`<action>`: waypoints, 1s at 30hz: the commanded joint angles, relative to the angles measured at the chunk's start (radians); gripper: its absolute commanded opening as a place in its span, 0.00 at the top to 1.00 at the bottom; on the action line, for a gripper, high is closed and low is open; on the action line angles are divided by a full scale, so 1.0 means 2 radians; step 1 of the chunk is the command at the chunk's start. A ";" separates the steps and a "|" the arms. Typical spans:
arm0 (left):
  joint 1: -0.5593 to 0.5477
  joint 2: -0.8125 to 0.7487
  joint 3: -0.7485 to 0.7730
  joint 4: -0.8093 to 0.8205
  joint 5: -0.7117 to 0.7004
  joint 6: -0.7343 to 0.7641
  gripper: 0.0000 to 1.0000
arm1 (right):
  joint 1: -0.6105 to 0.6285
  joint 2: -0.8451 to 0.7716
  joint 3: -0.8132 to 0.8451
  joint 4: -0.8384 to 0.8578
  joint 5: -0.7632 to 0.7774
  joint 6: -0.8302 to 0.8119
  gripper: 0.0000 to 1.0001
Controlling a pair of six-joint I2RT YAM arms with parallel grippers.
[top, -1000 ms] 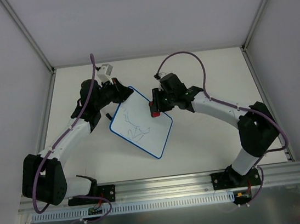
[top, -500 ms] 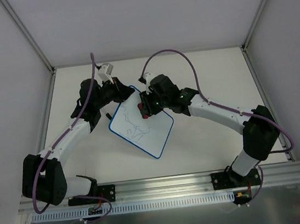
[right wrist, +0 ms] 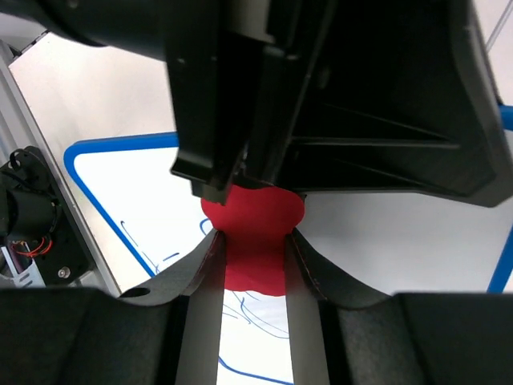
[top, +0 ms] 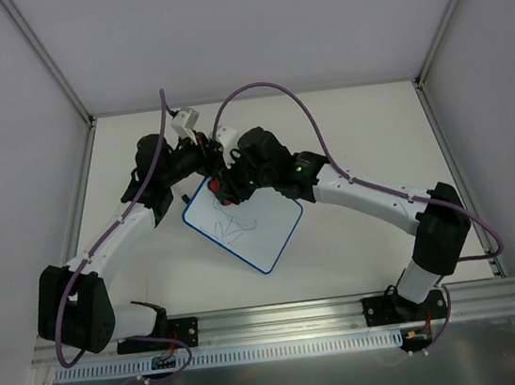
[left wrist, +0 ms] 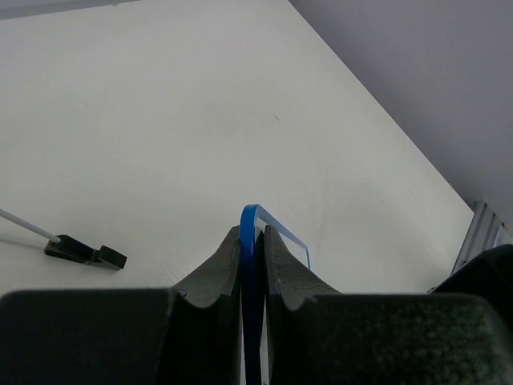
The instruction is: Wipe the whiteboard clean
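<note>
Left arm: reaches from its base at the near left toward the far middle of the tabletop point(top: 154, 272). Left claw point(top: 201, 157) is clenched on the blue rim of the whiteboard point(top: 261, 235); the wrist view shows the rim pinched edge-on between both fingers. A small black piece point(left wrist: 84, 253) lies on the tabletop to the left of that claw, apart from it.

Centre: the whiteboard sits mid-tabletop, turned corner-on like a diamond, its far corner at the left claw. Whether it lies fully flat cannot be confirmed. Blue scribbles point(top: 233, 222) mark its left half; the right half reads clean.

Right of centre: right claw point(top: 227, 189) is over the board's far-left portion, close beside the left claw. It is clenched on a red eraser point(right wrist: 252, 212), which projects beyond the fingertips above the white surface, with the scribbles just near of it. Contact between eraser and board cannot be confirmed. The right arm spans back to its base at the near right.
</note>
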 commanded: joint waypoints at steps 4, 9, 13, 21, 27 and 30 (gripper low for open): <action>-0.025 -0.030 0.040 0.038 0.054 0.051 1.00 | 0.009 0.019 -0.049 0.052 0.048 0.008 1.00; -0.025 -0.040 0.038 0.039 0.015 0.040 1.00 | 0.009 0.006 -0.138 0.103 0.110 0.050 1.00; -0.025 -0.037 0.040 0.051 -0.010 0.029 1.00 | 0.013 0.006 -0.201 0.114 0.126 0.059 1.00; -0.025 -0.027 0.048 0.082 -0.038 0.009 1.00 | 0.014 0.009 -0.301 0.176 0.131 0.074 1.00; -0.025 -0.027 0.048 0.093 -0.053 0.002 1.00 | 0.013 0.010 -0.352 0.216 0.125 0.095 1.00; -0.025 -0.028 0.046 0.095 -0.063 0.005 1.00 | 0.013 0.008 -0.365 0.226 0.122 0.103 1.00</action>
